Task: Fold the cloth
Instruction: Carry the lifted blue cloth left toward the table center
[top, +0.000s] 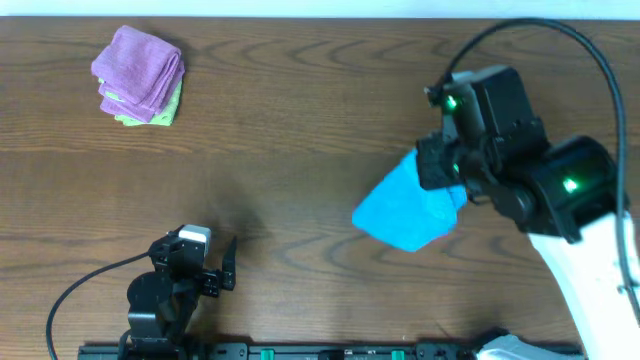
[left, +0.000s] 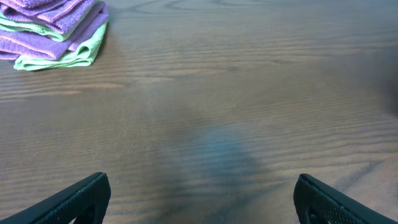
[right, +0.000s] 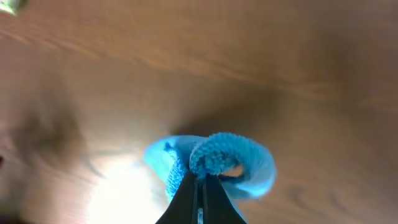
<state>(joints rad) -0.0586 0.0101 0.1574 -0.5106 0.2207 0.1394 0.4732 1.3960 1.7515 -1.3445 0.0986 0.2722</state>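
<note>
Gripping a bunched edge of the blue cloth (top: 405, 212) in the right pincer (right: 200, 180), clamped tight, over the right half of the desk (top: 300, 130). Trailing from that grip toward the desk's middle and near edge, long axis on the diagonal. Idling spread wide with the left pincer (left: 202, 202), well apart at the near edge; probably leaving the fold-over to the right arm.
</note>
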